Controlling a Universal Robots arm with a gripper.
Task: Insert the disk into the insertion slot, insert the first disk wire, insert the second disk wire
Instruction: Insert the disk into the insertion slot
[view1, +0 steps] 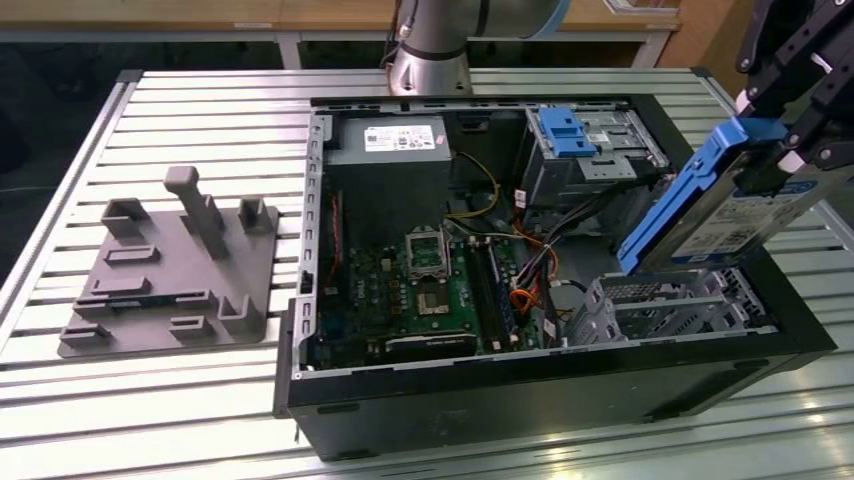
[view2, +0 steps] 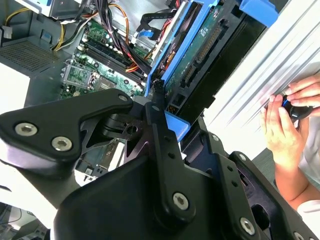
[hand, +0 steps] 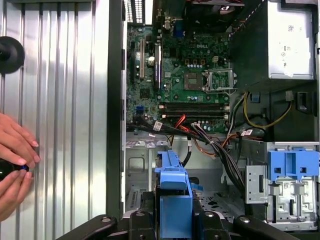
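Exterior view puts the gripper over the near corner of the computer case, clenched on the upper end of the disk. The disk hangs in the air, steeply tilted. Its long axis runs from about 1 o'clock down to 7 o'clock, and its blue frame faces the inside of the case.

The insertion slot, a small perforated metal cage, sits right under the disk's lower end, at roughly 7 o'clock from the gripper. Whether that lower corner touches the cage's rim cannot be told. Judging from this, the disk is poised over the slot but not yet seated in it. In the first wrist view the disk points toward the cage just beyond it.

A bundle of wires lies just beside the cage, at 9 o'clock from it, close enough to be the likeliest snag. Which of them belong to the disk cannot be told. In the second wrist view the disk's connector edge is bare.

Beyond the wires lies the circuit board. At 12 o'clock from the cage stands the taller bay with a blue latch, and at 10 o'clock the power-supply box. Well apart, at 9 o'clock on the desk, rests a grey fixture. In the first wrist view a person's hands are at the desk's surface, outside the case.
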